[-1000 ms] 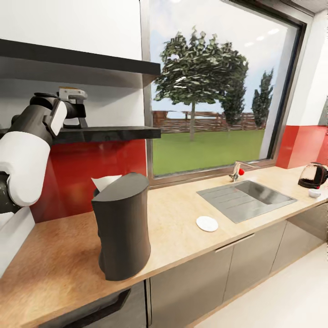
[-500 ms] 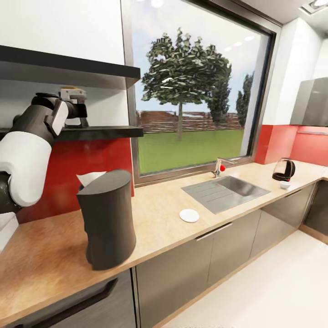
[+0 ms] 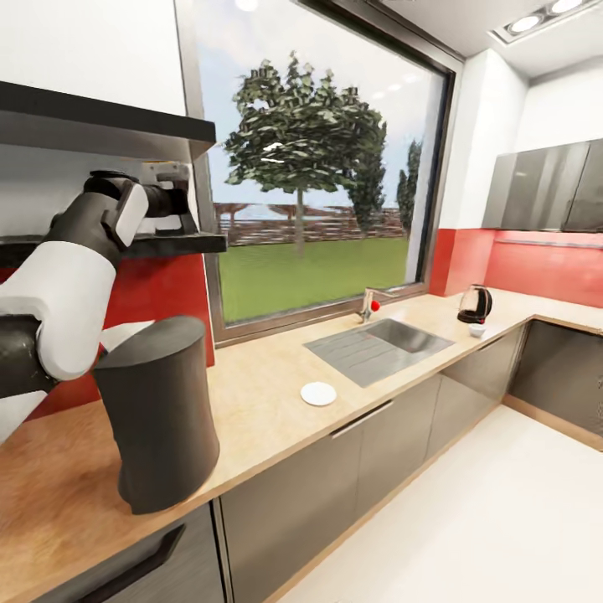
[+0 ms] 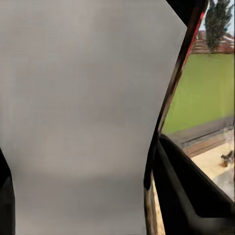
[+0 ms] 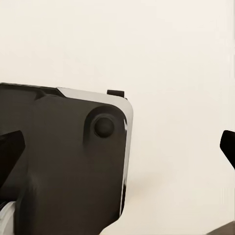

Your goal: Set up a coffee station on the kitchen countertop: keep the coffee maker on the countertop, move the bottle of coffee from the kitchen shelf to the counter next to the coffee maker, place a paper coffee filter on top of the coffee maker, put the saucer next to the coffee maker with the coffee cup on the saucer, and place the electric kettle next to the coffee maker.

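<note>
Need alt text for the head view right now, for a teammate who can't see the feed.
A dark coffee maker stands at the near end of a wooden countertop, with the robot's left arm raised toward a dark wall shelf above it. Farther along lie a white saucer, a steel sink below a large window, and an electric kettle beside a small white cup.

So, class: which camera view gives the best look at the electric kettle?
The head view: the electric kettle stands whole on the countertop beyond the sink, small but clear. The left wrist view catches window and counter edge, no kettle; the right wrist view faces a pale surface.
</note>
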You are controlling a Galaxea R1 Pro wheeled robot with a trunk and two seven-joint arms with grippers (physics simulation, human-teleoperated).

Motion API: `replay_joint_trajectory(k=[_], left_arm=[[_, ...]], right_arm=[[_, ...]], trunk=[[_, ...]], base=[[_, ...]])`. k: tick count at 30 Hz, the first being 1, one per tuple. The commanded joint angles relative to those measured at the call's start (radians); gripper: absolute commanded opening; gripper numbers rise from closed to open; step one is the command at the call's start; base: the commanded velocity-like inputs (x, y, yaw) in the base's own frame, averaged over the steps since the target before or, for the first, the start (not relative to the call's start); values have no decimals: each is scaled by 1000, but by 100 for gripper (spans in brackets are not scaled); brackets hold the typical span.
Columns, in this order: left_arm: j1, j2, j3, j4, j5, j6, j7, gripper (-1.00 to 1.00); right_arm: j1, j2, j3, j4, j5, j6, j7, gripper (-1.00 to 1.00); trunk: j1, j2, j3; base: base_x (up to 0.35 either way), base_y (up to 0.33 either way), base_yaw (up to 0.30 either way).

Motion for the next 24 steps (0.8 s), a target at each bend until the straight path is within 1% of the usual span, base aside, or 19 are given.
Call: replay_joint_trajectory(k=[1,2,5,6,8,9,13,17,24], left_arm=[[0,-6,3,-2,-11,6,-4,-100],[0,-17,2,-2,-10,6,-5,-100],[-2,-41,2,-2,-9,7,-5,-100],[-2,-45,2,-2,-9,7,-6,-100],[-4,-61,2,-2,-9,7,-16,-100],[-5,-85,2,-2,-9,7,-36,-100],[-5,-94,2,-2,-9,7,-41,-100],[-6,-108,1,-2,-9,8,-53,-100],[-2,-119,4,-2,-9,8,-73,-100]], right_arm=[[-1,0,0,1,7,-3,2,100],[-1,0,0,1,7,-3,2,100],[-1,0,0,1,7,-3,2,100],[-1,0,0,1,7,-3,2,100],[-1,0,0,1,7,-3,2,100],[-1,0,0,1,7,-3,2,100],[-1,0,0,1,7,-3,3,100],[-1,1,0,0,7,-3,3,100],[-1,1,0,-2,7,-3,3,100]], trunk=[[0,-1,0],[0,-1,0],[0,-1,0],[0,-1,0],[0,-1,0],[0,-1,0],[0,-1,0],[0,-1,0],[0,-1,0]], base=[[0,0,-258],[0,0,-258],[0,0,-258],[0,0,-258],[0,0,-258],[0,0,-258],[0,0,-258],[0,0,-258],[0,0,-258]])
